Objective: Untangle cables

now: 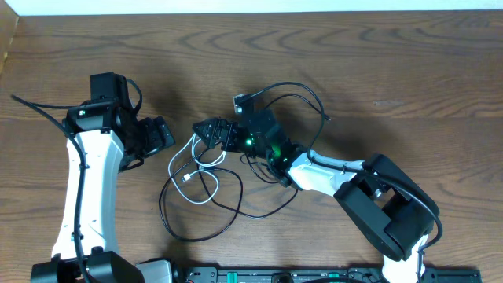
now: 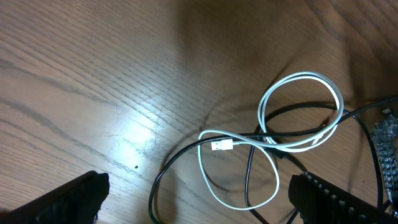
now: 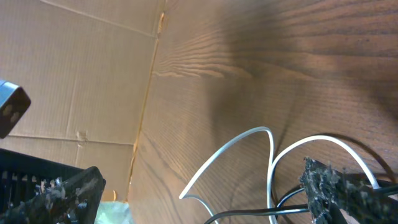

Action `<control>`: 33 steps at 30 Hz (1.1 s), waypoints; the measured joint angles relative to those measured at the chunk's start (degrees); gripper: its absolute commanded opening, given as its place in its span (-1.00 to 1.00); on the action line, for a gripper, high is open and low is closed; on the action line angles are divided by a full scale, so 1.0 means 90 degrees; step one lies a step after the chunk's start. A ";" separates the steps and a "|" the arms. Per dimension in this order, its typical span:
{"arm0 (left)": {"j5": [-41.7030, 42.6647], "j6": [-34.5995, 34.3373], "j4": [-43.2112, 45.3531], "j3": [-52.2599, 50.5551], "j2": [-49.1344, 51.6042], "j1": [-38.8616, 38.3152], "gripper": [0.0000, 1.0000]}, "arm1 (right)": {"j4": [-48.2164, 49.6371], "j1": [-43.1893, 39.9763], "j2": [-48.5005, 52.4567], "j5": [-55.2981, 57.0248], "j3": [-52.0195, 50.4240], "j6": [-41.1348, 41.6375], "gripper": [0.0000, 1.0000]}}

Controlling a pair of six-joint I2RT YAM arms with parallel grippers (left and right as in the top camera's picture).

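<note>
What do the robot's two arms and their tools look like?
Both arms pair a white link with bulky black joints: the left arm and the right arm. Black wires trail from them. The right arm shows green lights. The left tool and right tool are black, with textured finger pads.

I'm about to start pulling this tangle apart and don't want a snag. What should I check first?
1. Left jaws open: ok.
2. Right jaws open: ok.
3. Both jaws empty, no cable held: ok.
4. The plug of the white cable lying free on the table: ok.
5. The black cables clear of the white cable: not ok, they cross.
6. Right jaws above the white cable: ok.
</note>
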 measured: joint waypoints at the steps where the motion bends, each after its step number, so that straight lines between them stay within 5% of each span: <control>1: 0.0000 0.0000 -0.0002 0.0000 0.0000 0.0000 0.96 | -0.0036 0.0000 0.0000 -0.0002 0.0000 -0.0015 0.98; 33: 0.0000 0.0000 -0.0002 0.0000 0.0000 0.0000 0.96 | -0.1015 0.0012 0.0000 0.0845 0.0000 -0.0061 0.99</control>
